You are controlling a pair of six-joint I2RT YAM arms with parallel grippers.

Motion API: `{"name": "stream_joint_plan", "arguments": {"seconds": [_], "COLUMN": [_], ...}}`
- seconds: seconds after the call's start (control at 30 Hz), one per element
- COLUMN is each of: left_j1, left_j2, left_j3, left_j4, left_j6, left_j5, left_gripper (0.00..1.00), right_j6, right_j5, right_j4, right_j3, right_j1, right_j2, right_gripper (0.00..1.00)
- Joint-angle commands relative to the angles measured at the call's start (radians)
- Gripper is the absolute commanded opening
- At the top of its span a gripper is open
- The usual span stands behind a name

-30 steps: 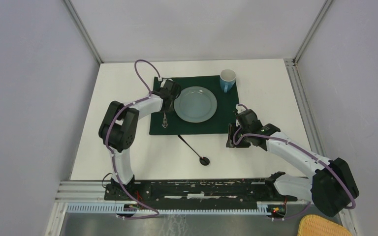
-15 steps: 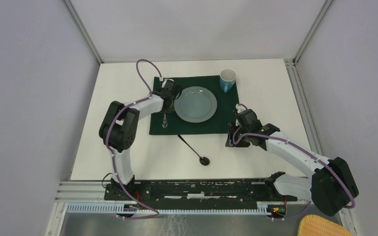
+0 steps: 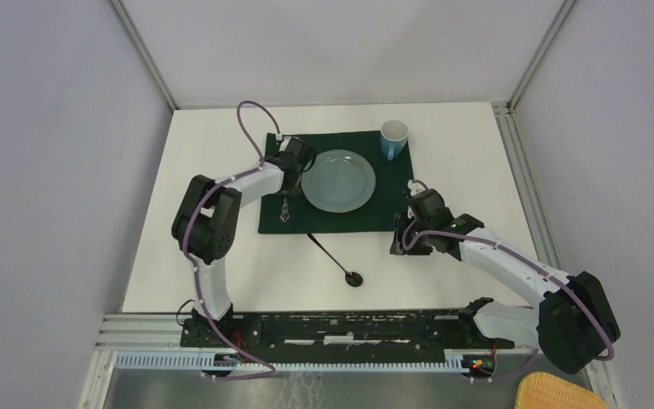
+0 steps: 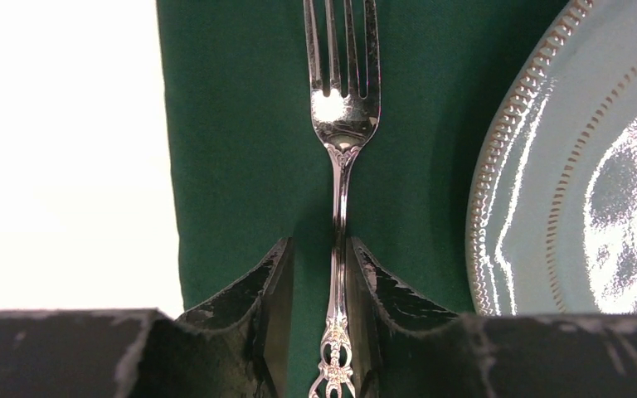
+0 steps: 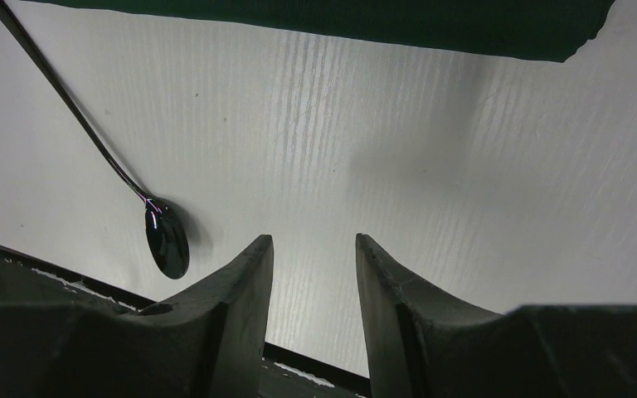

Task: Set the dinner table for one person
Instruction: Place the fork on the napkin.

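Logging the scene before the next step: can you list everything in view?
dinner table: one, white, under everything
cloth: one, dark green, mid-table
plate: one, pale blue-green, on cloth
mug: one, blue, cloth's far right corner
fork: one, silver, on cloth left of plate
spoon: one, dark, bare table near the cloth
basket: one, yellow wicker, off-table, near right
left claw: one, black, open astride fork handle
right claw: one, black, open, empty, above bare table
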Motion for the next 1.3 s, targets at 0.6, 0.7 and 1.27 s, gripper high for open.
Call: {"name": "stream_joint_plan", "arguments": {"seconds": [0.6, 0.7, 1.27], "left_j1": [-0.005, -0.006, -0.006], "left_j2": [-0.189, -0.224, -0.387], "left_j3": [0.233, 0.255, 0.087], "left_j4": [-0.135, -0.182, -0.178], "left_j6": [-0.060, -0.094, -0.104], "left_j5": [-0.157, -0.140, -0.051], "left_gripper": [0.42, 0.42, 0.41], "right_j6": [0.013, 0.019, 0.198], "right_j5": [-0.028, -0.072, -0.045], "right_j4": [0.011, 0.031, 0.139], "right_j3": [0.006, 0.013, 0.020], "right_j1": [-0.004, -0.004, 0.216], "right_j2": [-0.039, -0.022, 0.044], "right_gripper": [0.47, 0.47, 0.44]}}
